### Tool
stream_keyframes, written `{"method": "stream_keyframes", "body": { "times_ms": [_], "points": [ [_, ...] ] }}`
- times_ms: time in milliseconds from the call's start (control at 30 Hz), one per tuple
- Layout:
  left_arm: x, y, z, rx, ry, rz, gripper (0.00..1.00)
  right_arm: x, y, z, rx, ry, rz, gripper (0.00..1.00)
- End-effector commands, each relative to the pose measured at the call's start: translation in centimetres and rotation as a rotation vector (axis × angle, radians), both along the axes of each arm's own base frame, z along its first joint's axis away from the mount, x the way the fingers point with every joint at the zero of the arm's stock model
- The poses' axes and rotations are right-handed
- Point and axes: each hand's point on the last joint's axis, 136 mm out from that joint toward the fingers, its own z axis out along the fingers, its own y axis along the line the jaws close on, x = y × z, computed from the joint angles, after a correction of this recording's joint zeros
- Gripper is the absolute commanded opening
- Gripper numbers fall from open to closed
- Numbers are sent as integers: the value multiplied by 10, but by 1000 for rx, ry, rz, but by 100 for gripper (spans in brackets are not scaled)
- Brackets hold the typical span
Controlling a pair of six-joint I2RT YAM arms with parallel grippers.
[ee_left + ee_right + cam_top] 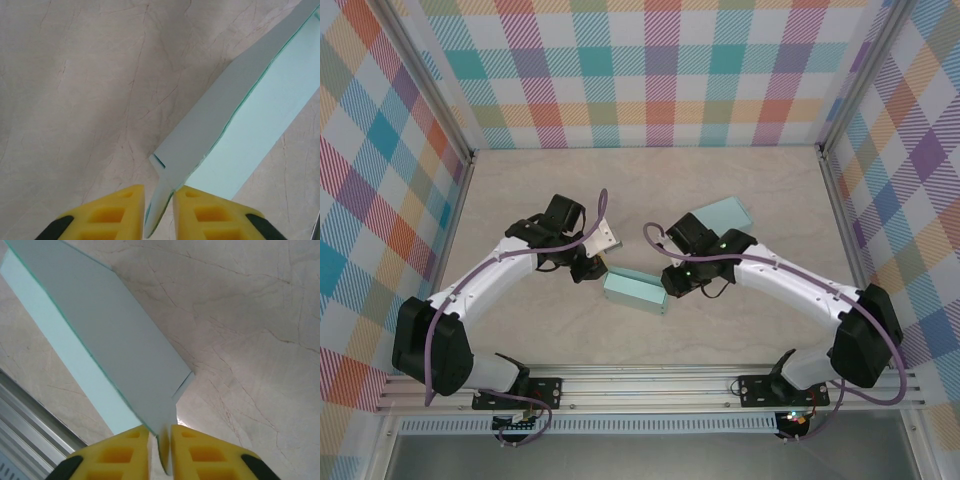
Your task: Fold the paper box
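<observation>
Closing on the box at table centre, one gripper at each end: the left gripper is closing its yellow fingers around thin card at the box's 10 o'clock end, the right gripper likewise at its 3 o'clock end. Farther back, toward 1 o'clock, a pale sheet lies flat on the table.

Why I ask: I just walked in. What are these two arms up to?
Both arms are working on the pale green paper box lying between them. The left end effector is closing around a thin flap at the box's left end. The right end effector is closing around a flap at its right end. A flat green sheet lies just beyond the right arm.
</observation>
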Motion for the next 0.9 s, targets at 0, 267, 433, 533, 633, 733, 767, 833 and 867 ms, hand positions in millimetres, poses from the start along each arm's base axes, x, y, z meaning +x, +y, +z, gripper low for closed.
{"method": "stream_keyframes", "body": {
  "times_ms": [0,267,433,533,633,733,767,833,867],
  "points": [
    [-4,-4,6,-15,2,-10,18,2,2,-3,-10,-4,-10,14],
    [-7,-7,15,-83,-34,37,0,15,3,1,-22,-55,-42,4],
    [3,-7,26,-155,-83,163,0,31,5,12,-32,-125,-59,4],
    [12,-5,32,-197,-103,276,0,43,8,19,-43,-170,-72,4],
    [19,-6,35,-256,-99,387,0,56,11,23,-59,-208,-93,4],
    [27,-4,35,-303,-90,513,0,70,16,29,-68,-245,-118,6],
    [26,-5,32,-305,-74,534,0,75,17,30,-76,-256,-125,6],
    [33,-6,34,-326,-100,583,0,81,18,30,-84,-274,-140,7],
    [35,-5,33,-331,-104,616,0,84,19,31,-86,-281,-145,8]
  ]
}}
